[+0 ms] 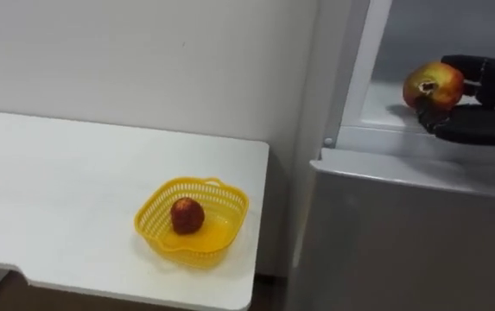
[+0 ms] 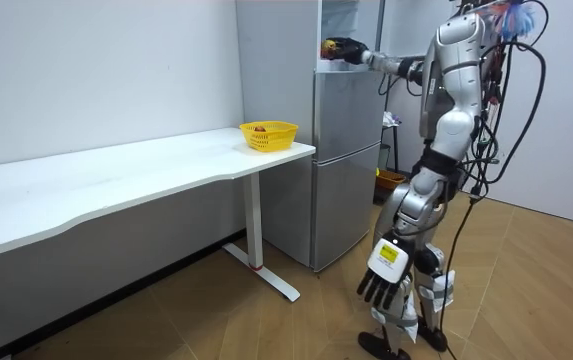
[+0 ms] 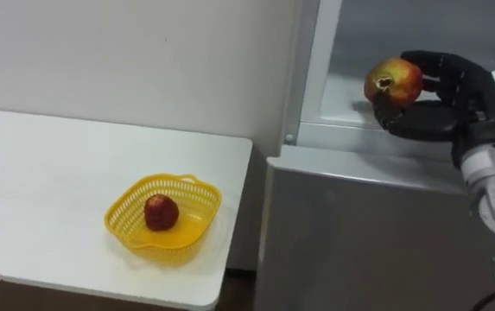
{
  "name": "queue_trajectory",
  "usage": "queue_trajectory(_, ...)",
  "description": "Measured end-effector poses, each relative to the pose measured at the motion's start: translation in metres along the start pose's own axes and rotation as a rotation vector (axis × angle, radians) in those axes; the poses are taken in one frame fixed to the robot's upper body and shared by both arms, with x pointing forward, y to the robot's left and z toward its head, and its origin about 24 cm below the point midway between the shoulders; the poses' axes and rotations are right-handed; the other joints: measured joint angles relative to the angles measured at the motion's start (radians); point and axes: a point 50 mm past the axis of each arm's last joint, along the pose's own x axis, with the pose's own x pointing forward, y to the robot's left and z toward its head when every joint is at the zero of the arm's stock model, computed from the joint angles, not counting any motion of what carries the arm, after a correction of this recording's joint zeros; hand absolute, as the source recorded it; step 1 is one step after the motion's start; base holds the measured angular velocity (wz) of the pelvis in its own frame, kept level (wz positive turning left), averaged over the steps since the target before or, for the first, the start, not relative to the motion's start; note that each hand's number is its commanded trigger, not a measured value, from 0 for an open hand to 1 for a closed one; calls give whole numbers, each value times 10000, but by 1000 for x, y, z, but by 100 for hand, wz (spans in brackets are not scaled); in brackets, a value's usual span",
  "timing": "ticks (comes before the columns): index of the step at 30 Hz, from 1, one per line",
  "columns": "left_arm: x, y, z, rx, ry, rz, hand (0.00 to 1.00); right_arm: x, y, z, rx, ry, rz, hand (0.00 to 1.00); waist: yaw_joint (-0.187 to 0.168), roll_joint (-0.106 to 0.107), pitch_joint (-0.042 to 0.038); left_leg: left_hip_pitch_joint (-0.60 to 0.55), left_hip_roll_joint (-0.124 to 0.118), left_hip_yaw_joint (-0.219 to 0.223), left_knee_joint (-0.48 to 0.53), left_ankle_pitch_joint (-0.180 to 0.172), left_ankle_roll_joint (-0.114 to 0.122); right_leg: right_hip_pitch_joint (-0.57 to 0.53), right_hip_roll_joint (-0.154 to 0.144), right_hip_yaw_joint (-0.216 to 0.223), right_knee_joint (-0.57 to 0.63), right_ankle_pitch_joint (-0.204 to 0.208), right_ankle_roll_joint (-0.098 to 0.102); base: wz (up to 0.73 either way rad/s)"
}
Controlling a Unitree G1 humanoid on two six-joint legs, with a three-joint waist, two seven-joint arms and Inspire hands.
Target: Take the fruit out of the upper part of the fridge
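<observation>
Red-and-yellow round fruit [image 1: 433,85] with a dark calyx end sits in the robot's right hand [image 1: 480,112], at the open upper compartment of the tall grey fridge [image 1: 385,233]. The black fingers [image 1: 489,71] curl over the far side of the fruit and the thumb closes under it, so it is clasped and clear of the pale shelf inside the fridge. It hangs just above the top edge of the fridge's shut lower door. Whether it is inside the opening or just in front of it cannot be told.

Beside the fridge, against the pale wall, stands a long white bench [image 1: 57,190]. On the bench corner nearest the fridge is a yellow plastic lattice basket [image 1: 191,181], and a small dark red fruit [image 1: 187,215] lies in it, near its middle.

In the room view the robot stands upright on the wooden floor, facing the fridge, its right arm stretched out level to the upper compartment. Its left hand [image 2: 384,275] hangs low beside its leg, away from the fridge, with the fingers loosely spread and pointing down, holding nothing.
</observation>
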Motion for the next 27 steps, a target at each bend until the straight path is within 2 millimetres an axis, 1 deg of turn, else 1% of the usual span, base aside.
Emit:
queue_trajectory(1,0,-1,1,-19,-26,-32,0,-7,7,1,185,-150,133,100,-47,53,-7,100,14,61,-68,-1,-1,19,4,111,5,0,0,-27)
queue_trajectory(2,1,-2,3,-36,-63,-53,0,-11,8,1,188,-228,172,100,-60,80,-10,146,23,109,-86,-2,-1,34,2,129,7,0,0,-24)
queue_trajectory(4,2,-6,8,-116,-184,-143,0,-21,14,6,65,-614,294,100,-76,215,-59,268,105,308,-164,-3,3,48,-16,250,21,1,-2,-22)
queue_trajectory(7,2,-9,11,-191,-340,-128,0,-34,18,15,-39,-1211,64,100,-168,254,-69,388,130,436,-194,-8,5,113,-16,335,45,1,-2,-14)
queue_trajectory(8,2,-11,11,-215,-368,-136,0,-35,18,18,-152,-1397,3,100,-169,271,-60,393,142,474,-193,-10,5,96,-11,398,53,2,-3,-15)
queue_trajectory(10,2,-14,11,-240,-424,-220,0,-38,21,33,-408,-2183,-213,100,-299,305,-48,360,151,525,-163,-26,7,45,13,469,54,18,-29,-9)
queue_trajectory(11,2,-14,11,-245,-417,-220,0,-40,21,37,-441,-2377,-275,100,-314,306,-47,360,151,527,-161,-34,3,38,21,471,54,21,-32,0)
queue_trajectory(13,1,-15,11,-257,-443,-252,0,-50,22,52,-353,-3244,-538,100,-342,340,-53,365,160,524,-158,-51,0,19,32,469,50,25,-37,-2)
queue_trajectory(15,2,-16,13,-265,-510,-296,0,-60,24,61,-299,-3870,-490,100,-344,411,-41,432,165,538,-172,-58,0,29,30,489,38,25,-37,-2)
queue_trajectory(16,1,-16,12,-252,-529,-319,0,-66,27,63,-364,-4184,-440,100,-344,453,-19,485,160,552,-189,-65,-4,65,30,496,38,25,-37,-5)
queue_trajectory(19,1,-19,9,-183,-529,-425,0,-80,33,64,-666,-4526,-411,100,-356,528,-35,525,144,560,-192,-73,-11,90,46,524,46,25,-37,-3)
queue_trajectory(21,1,-20,8,-150,-509,-574,0,-85,36,63,-978,-4675,-350,100,-353,577,-42,524,149,557,-193,-75,-15,72,59,574,53,25,-37,-5)
queue_trajectory(22,2,-21,8,-125,-501,-671,0,-86,38,62,-1202,-4765,-288,100,-350,607,-52,524,154,577,-193,-77,-17,42,63,676,63,25,-38,-9)
queue_trajectory(24,2,-21,7,-127,-465,-851,0,-88,41,64,-1349,-4942,-197,100,-303,649,-44,534,164,620,-195,-79,-18,1,67,756,103,25,-38,-11)
queue_trajectory(27,2,-22,6,-110,-400,-1004,0,-91,50,64,-1861,-5219,226,100,-290,637,-37,535,174,651,-200,-79,-17,-49,64,760,170,25,-38,-5)
